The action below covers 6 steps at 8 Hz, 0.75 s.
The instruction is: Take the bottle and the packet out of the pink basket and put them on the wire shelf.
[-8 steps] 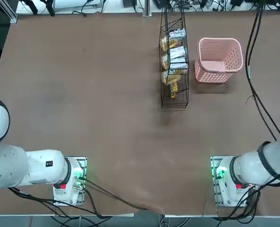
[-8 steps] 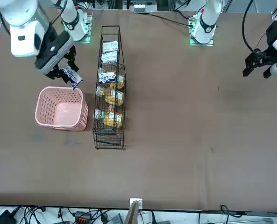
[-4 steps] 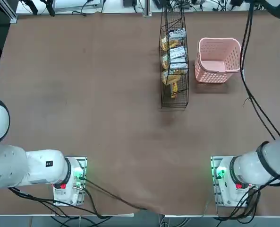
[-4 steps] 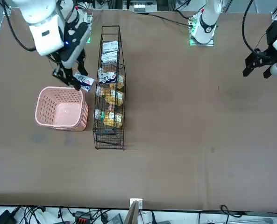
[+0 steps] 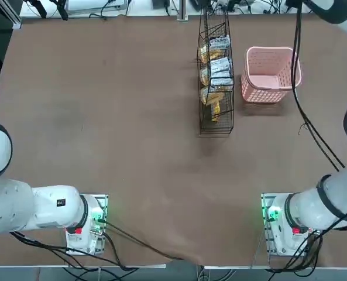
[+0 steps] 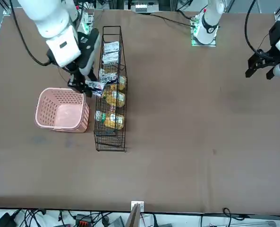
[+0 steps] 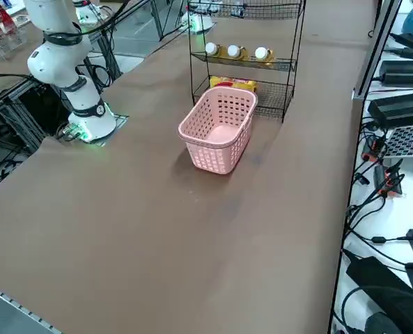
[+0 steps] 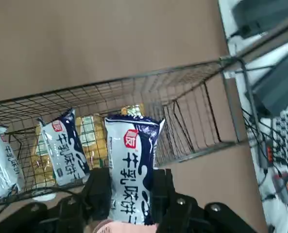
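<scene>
Your work surface is a brown table (image 5: 114, 105). Standing directly on it are the wire shelf (image 5: 215, 73) and, just beside it, the pink basket (image 5: 271, 74), upright with its mouth open to you. Both arm bases (image 5: 287, 225) are mounted at the near edge. The rest of the tabletop shows only bare brown covering.

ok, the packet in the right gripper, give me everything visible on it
The packet is a flat white sachet with dark navy print, a small red mark near one end and crimped ends; it looks like glossy film. It is pinched at one end in the right gripper, the rest sticking out free. In the front view it hangs in the air between the pink basket and the wire shelf, right at the shelf's side. Similar white packets already lie inside the shelf.
</scene>
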### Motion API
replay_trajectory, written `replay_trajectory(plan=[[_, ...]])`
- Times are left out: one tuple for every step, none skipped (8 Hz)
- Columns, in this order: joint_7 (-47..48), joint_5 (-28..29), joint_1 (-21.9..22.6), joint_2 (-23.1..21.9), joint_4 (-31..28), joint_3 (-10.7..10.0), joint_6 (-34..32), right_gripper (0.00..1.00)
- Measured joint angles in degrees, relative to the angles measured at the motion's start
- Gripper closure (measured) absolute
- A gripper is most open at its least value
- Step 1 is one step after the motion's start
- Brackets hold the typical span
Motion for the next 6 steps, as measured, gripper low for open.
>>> replay_trajectory(plan=[[-1.7,0.0,0.6,1.2,0.6,0.1,0.0,0.57],[-3.7,0.0,1.0,2.3,1.1,0.1,0.0,0.57],[-5.4,0.0,1.1,3.3,1.3,0.1,0.0,0.57],[-7.0,0.0,1.3,4.0,1.5,0.1,0.0,0.57],[-8.8,-0.1,1.4,4.7,1.7,0.1,0.0,0.57],[-10.2,-0.1,1.4,5.3,1.8,0.1,0.0,0.57]])
